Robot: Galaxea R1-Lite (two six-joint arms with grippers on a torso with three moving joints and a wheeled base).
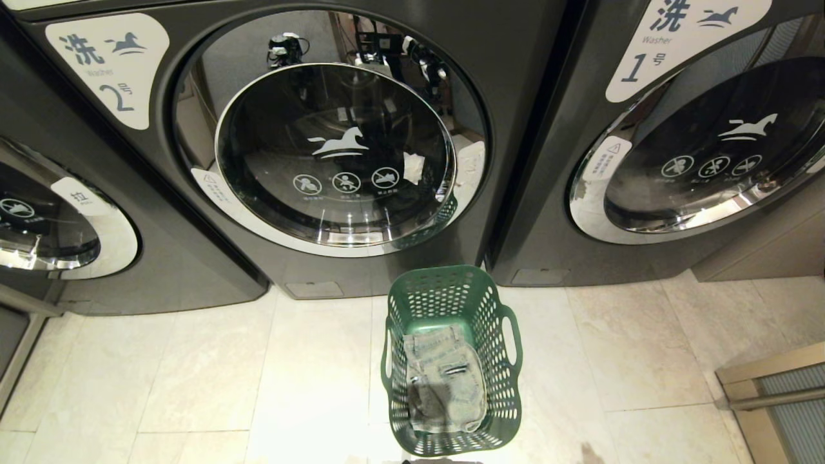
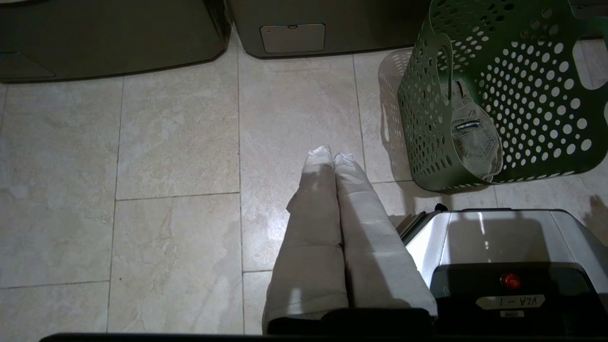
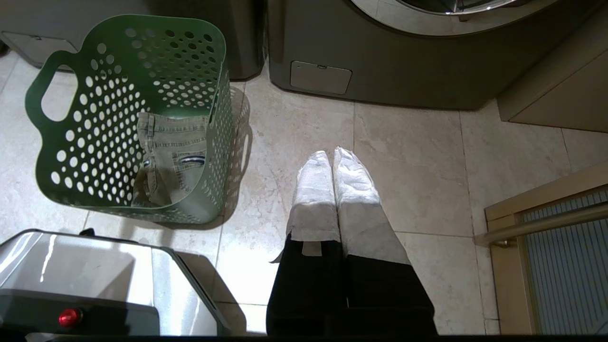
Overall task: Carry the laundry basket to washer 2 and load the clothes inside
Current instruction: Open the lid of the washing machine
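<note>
1. Laundry basket (image 1: 453, 361), dark green and perforated, stands upright on the pale tiled floor (image 1: 193, 386), at 6 o'clock in the head view.
2. The clothes (image 1: 445, 380), folded pale denim, lie on the basket's floor.
3. Washer 2 (image 1: 97, 161), door (image 1: 335, 154) shut, stands at 11 o'clock from the basket; washer 1 (image 1: 554, 193) at 1 o'clock.
4. Left pincer (image 2: 331, 156) hangs over bare tiles, its white-wrapped fingers pressed together, holding nothing.
5. Right pincer (image 3: 331, 159) likewise, pressed together and empty, beside the basket.
</note>
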